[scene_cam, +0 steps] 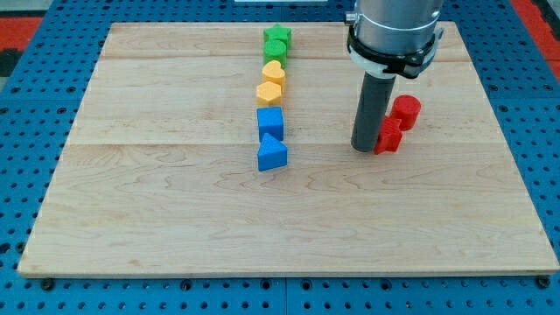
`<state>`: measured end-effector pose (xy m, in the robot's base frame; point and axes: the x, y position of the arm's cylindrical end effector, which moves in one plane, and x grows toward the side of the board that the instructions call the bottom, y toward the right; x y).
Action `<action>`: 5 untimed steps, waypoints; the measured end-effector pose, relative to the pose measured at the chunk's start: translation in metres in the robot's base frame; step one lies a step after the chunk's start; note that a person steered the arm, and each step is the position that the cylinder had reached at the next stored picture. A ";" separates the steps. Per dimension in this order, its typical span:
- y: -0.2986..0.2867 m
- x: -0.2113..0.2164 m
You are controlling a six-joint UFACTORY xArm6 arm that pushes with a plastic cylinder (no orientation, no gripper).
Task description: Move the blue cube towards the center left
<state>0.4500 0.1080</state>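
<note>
The blue cube point(270, 121) sits near the board's middle, in a column of blocks. A blue triangular block point(272, 153) touches it just below. My tip point(364, 148) is well to the right of the blue cube, about a hundred pixels away, touching nothing blue. It stands right against the left side of a red block point(389, 136).
Above the blue cube in the column are an orange hexagon-like block point(269, 91), a yellow heart point(275, 72), and two green blocks point(277, 41), the upper a star. A red cylinder point(406, 111) stands right of my rod. The wooden board point(131, 192) lies on a blue pegboard.
</note>
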 end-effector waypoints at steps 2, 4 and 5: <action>0.010 -0.014; -0.050 0.011; -0.049 0.010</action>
<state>0.4596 0.0587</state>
